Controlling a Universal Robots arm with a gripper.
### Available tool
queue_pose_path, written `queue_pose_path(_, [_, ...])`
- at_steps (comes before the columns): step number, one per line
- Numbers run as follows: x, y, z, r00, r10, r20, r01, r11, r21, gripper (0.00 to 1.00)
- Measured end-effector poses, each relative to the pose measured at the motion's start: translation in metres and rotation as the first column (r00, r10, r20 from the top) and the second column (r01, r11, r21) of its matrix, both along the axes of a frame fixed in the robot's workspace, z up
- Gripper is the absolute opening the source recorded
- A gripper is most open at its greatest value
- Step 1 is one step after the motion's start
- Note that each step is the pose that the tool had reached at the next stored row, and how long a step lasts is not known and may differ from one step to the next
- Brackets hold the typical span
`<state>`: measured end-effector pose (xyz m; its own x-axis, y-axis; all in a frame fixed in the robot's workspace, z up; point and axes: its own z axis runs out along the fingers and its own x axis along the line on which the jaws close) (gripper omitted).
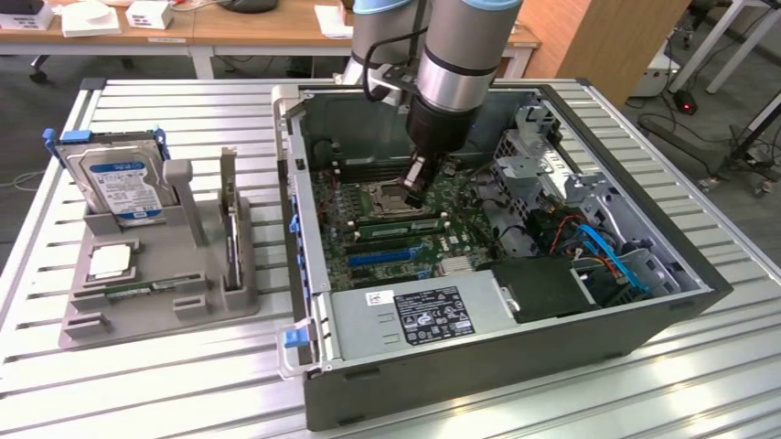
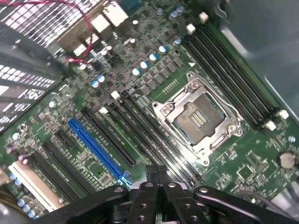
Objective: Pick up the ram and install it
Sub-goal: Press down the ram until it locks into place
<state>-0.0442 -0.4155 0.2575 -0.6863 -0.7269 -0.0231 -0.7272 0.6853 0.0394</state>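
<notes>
— tool (image 1: 415, 190) first: how does it stand?
— jaws pressed together, nothing between them. in the wrist view the black fingertips (image 2: 155, 171) meet just above the green motherboard (image 2: 252, 154).
— and where is it?
— down inside the open dark grey computer case (image 1: 488, 384) on the slatted metal worktop (image 1: 183, 384), just beside the square silver processor socket (image 2: 198, 116), over the long black memory slots (image 2: 154, 135).
— the ram?
— a long thin green circuit-board ram stick (image 1: 144, 291) seems to lie flat in the grey plastic parts holder (image 1: 159, 315), well apart from the tool, at the exterior view's left. another stick sits in the slots under the tool.
— what else is in that holder?
— a silver hard drive with a blue label (image 1: 123, 187) stands upright, and a small square silver processor chip (image 1: 108, 262) lies just beside the stick.
</notes>
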Motion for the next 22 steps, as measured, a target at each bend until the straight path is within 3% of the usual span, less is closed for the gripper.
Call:
queue_pose_path(5, [0.0000,0.0000,-0.0004,0.9974,-0.073,0.0000,0.073,0.9974,0.0000,0.09])
queue_pose_path(11, [0.0000,0.0000,-0.0010,0.9870,-0.161,0.0000,0.161,0.9870,0.0000,0.09])
queue_pose_path(17, [0.0000,0.0000,-0.0014,0.9682,-0.250,0.0000,0.250,0.9682,0.0000,0.09])
queue_pose_path(22, [0.0000,0.0000,-0.0018,0.9462,-0.324,0.0000,0.324,0.9462,0.0000,0.09])
